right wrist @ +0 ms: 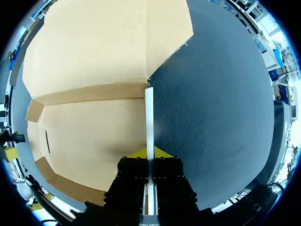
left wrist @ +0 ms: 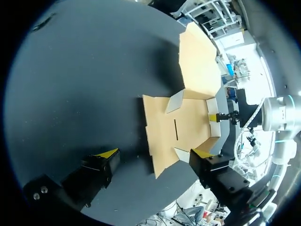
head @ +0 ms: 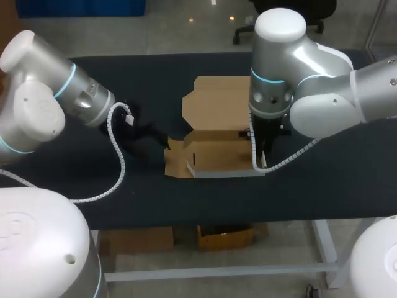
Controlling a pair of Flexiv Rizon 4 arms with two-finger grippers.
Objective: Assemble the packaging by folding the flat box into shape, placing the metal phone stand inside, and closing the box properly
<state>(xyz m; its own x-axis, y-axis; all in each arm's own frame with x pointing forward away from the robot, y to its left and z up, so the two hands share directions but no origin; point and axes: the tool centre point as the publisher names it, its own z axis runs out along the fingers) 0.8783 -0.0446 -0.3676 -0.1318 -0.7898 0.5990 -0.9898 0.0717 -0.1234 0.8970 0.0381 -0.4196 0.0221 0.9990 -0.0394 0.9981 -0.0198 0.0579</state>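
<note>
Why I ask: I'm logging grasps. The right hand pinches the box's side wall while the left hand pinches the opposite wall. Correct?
Not quite. The right hand does pinch the box's side wall, but the left hand is open and pinches nothing; it hovers by the box's edge. The left wrist view shows it.

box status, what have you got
Right gripper shut on box side wall. Left gripper open, beside box. Box half folded, lid open. Phone stand not in view.
</note>
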